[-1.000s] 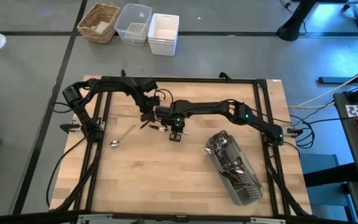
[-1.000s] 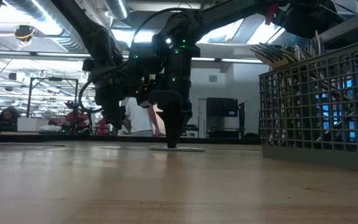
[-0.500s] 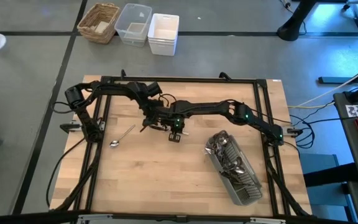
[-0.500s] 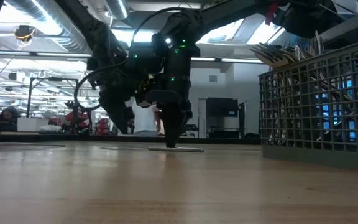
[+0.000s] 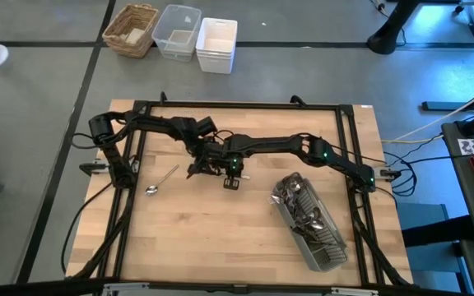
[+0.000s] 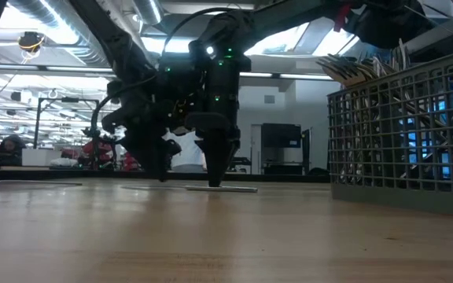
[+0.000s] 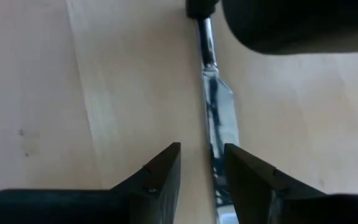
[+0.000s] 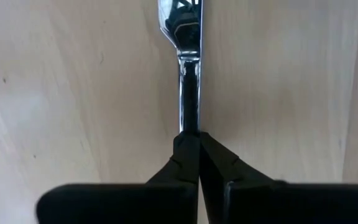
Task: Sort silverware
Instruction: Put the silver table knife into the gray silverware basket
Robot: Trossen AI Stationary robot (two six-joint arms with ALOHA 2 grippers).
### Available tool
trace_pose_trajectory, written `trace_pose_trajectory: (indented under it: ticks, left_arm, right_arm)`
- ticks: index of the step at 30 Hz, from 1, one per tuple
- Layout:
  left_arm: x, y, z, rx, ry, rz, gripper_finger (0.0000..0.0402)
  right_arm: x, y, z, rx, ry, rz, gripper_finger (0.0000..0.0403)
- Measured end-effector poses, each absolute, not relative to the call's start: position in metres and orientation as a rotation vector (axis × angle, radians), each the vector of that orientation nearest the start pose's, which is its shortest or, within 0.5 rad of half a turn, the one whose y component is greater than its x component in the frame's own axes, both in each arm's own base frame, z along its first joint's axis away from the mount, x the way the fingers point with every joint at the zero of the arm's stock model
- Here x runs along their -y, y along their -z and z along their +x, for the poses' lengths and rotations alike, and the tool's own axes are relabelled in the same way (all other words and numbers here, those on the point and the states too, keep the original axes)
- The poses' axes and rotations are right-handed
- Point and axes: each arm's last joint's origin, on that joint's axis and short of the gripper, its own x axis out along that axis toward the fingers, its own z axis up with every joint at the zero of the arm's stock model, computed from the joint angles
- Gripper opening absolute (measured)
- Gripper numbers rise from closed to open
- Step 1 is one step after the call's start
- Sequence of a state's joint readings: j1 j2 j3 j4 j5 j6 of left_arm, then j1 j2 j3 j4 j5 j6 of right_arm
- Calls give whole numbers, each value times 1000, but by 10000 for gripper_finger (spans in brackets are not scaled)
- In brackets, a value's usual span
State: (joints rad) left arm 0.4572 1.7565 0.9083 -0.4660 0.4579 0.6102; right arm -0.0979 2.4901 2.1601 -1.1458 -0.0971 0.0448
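Note:
A table knife (image 7: 219, 118) lies flat on the wooden table near its middle. My right gripper (image 8: 191, 142) stands shut and points straight down onto it (image 6: 217, 181). My left gripper (image 7: 202, 173) hangs open and low over the blade end, slanting down from the table's left (image 5: 194, 170). One of its fingers (image 7: 247, 180) stands over the blade's end; whether it touches, I cannot tell. A spoon (image 5: 163, 179) lies alone on the table to the left. More silverware stands in the grey caddy (image 5: 307, 222). My right gripper presses its shut fingertips down from above on the knife's handle. The knife lies flat on the table under them, its blade reaching out toward my left gripper.
The caddy (image 6: 407, 134) lies at the near right of the table. Beyond the far edge stand a wicker basket (image 5: 130, 29), a clear tub (image 5: 177, 31) and a white tub (image 5: 216, 43). A black frame (image 5: 237, 105) runs around the table.
My left gripper has come down and toward the near edge, closing in on the knife's blade end beside my right gripper, and has rolled about its own line. Its fingers stay open. The knife has kept its place.

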Motion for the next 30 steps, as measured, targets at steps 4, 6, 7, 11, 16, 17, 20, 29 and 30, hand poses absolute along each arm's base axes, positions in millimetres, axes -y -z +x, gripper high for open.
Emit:
trace_pose_trajectory:
  ticks: [4,6,7,11,16,17,20,29,30]
  left_arm:
    - [-117,-123,272,-1115,348,-42,116]
    - [-116,-123,271,-1125,327,-75,116]
    - [-116,-123,271,-1129,314,-96,116]
    - [-114,-125,270,-1130,314,-190,116]
    - [-110,-123,265,-1170,343,-215,116]
    - [-109,-123,264,-1174,342,-216,116]
    - [-111,-122,264,-1182,330,-217,116]
    - [-114,-127,258,-1196,281,-283,85]
    - [-116,-129,256,-1186,277,-289,82]
  right_arm:
    - [45,-145,488,-1469,36,175,6]
    - [45,-145,488,-1469,40,173,7]
    - [45,-145,488,-1469,40,175,7]
    - [45,-145,488,-1472,41,173,7]
    - [44,-145,486,-1495,19,191,7]
    - [44,-145,486,-1498,13,199,7]
    - [43,-145,485,-1505,-7,226,7]
    - [43,-146,484,-1510,-20,240,7]
    - [43,-148,484,-1507,-20,239,7]
